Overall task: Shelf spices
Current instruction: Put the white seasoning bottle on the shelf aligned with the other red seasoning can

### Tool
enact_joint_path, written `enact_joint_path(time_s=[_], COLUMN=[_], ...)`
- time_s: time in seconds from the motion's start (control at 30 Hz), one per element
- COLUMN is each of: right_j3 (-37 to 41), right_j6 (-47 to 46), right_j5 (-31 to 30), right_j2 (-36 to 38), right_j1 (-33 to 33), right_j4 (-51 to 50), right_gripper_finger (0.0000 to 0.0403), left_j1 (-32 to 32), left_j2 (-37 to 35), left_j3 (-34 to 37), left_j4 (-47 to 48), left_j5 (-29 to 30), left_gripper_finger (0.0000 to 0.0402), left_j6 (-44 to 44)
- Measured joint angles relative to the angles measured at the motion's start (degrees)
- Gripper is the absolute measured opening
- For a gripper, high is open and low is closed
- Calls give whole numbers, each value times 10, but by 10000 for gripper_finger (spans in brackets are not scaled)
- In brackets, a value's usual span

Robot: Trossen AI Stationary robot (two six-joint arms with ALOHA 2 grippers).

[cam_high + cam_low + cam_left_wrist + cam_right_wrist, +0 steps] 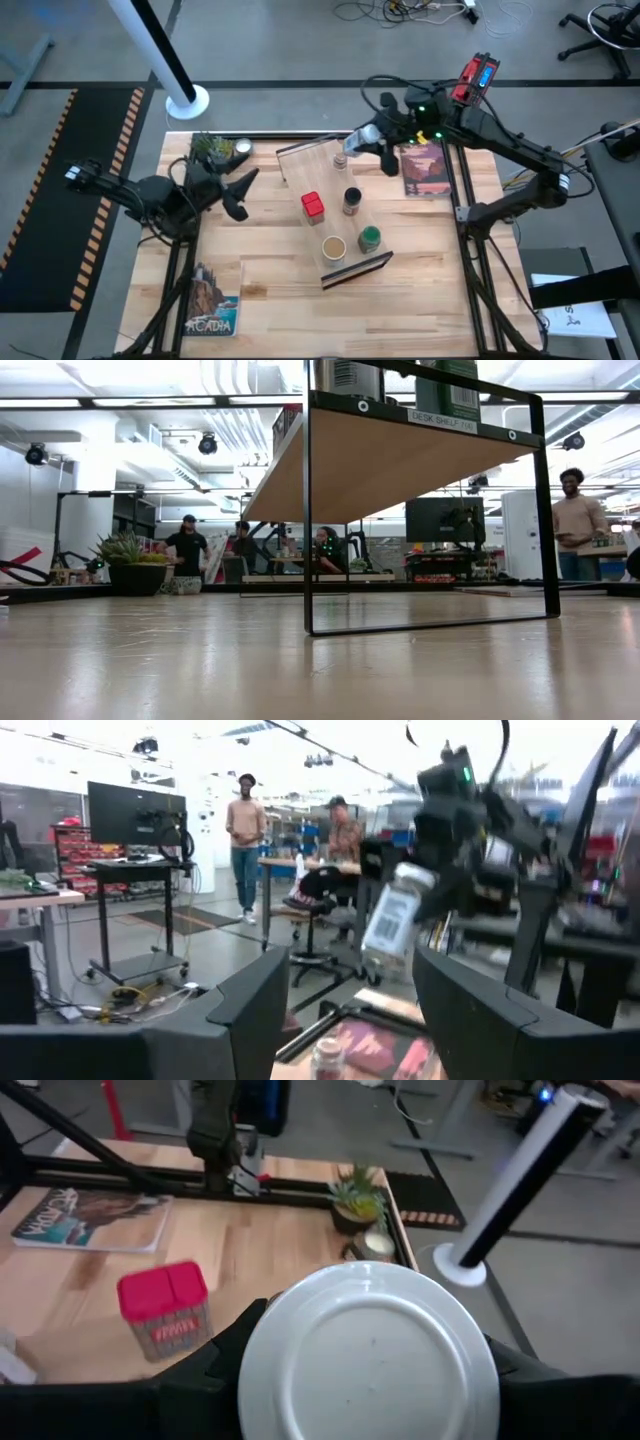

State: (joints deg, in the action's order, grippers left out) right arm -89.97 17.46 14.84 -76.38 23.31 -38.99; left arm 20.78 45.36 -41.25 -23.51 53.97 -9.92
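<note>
Filling the right wrist view, white-capped jar [365,1355] hides right hand [366,135].

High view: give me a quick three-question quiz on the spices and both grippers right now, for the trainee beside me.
1. Multiple choice: what does the right gripper hold? A) red square tin B) white-capped jar C) green-lidded jar
2. True or false: the left gripper is shut on a jar.
3. Count: how many spices stand on the shelf?

Key: 1 B. 2 False; it is open and empty, beside the shelf. 3 Five.
</note>
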Motion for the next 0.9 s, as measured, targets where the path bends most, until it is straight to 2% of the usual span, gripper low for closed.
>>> enact_joint_path(time_s=[0.13,0.4,0.5,0.67,0.9], right_j3=[-48,-152,-194,-272,-336], right_j6=[17,57,80,105,132], right_j5=[1,6,31,40,52], right_j2=[-52,-165,-209,-277,-339], right_j1=[-12,-23,-27,-27,-28], right_j4=[-9,-67,-97,-139,-156], right_gripper_finger=[176,176,176,176,176], left_j1=[0,0,0,0,-2], left_j2=[8,9,6,-2,-15], left_j3=[-15,-20,-20,-19,-22], left_j4=[73,90,110,166,248], left_j5=[8,14,14,14,34], left_gripper_finger=[204,204,204,204,204], left_j6=[13,22,34,55,83])
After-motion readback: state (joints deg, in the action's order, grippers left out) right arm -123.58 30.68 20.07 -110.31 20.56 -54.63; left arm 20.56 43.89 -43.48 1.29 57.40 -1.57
